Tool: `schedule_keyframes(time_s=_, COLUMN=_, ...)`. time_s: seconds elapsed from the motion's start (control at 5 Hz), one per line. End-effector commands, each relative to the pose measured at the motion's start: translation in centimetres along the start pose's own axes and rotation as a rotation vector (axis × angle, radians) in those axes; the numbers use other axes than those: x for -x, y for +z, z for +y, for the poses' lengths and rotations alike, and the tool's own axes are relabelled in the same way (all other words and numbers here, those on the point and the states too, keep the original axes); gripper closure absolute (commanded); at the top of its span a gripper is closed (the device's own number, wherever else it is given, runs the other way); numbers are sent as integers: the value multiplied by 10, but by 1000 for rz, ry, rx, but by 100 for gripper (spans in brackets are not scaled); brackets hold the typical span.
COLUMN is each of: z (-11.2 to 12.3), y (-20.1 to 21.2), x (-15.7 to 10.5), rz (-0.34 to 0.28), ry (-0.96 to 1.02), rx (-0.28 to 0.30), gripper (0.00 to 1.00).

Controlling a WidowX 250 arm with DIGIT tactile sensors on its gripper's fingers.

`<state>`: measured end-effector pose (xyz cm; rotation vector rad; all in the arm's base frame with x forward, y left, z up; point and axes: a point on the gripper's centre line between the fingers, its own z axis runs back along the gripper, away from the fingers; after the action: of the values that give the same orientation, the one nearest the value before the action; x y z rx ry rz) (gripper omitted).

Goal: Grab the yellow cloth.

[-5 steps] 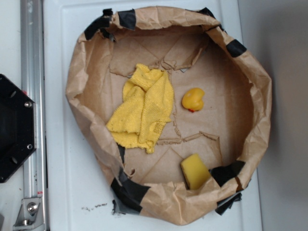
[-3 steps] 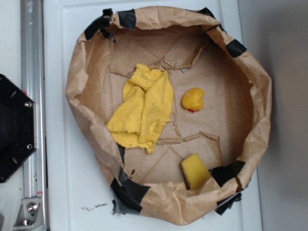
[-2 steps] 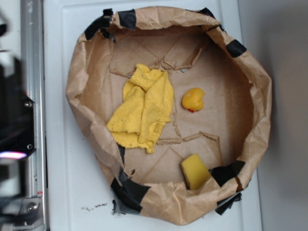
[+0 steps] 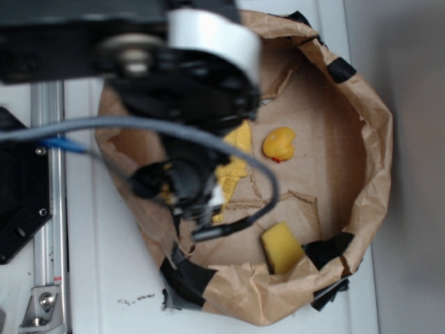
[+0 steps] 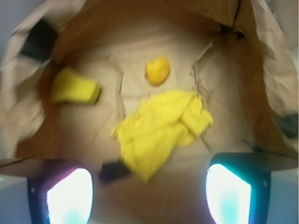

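The yellow cloth (image 5: pixel 161 133) lies crumpled on the floor of a brown paper basin, a short way ahead of my gripper (image 5: pixel 149 196). The gripper is open: its two fingers (image 5: pixel 70 196) stand wide apart at the bottom corners of the wrist view with only paper between them. In the exterior view my blurred arm (image 4: pixel 188 83) hangs over the basin's left half and hides most of the yellow cloth (image 4: pixel 235 167); only a strip shows at its right edge.
A small yellow duck (image 4: pixel 279 144) sits right of the cloth and a yellow sponge block (image 4: pixel 281 247) lies by the near wall. The crumpled paper wall (image 4: pixel 368 118) with black tape patches rings them. A metal rail (image 4: pixel 47 209) and black base (image 4: pixel 17 188) stand at left.
My arm has swung in from the left and now hangs over the basin's left side, covering most of the cloth. Cloth, duck and sponge have not moved.
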<state>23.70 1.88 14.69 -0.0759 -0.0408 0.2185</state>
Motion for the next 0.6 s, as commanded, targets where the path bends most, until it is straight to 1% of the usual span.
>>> schedule_keyframes(time_s=0.0, z=4, y=-81, x=-3, rz=138, ry=45, rx=-45, gripper=0)
schedule_keyframes(time_s=0.2, z=6, y=-115, x=10, rz=163, ry=20, rx=-94, gripper=0)
schedule_keyframes(time_s=0.4, z=18, y=-129, x=7, rz=133, ry=-10, rx=-220, gripper=52)
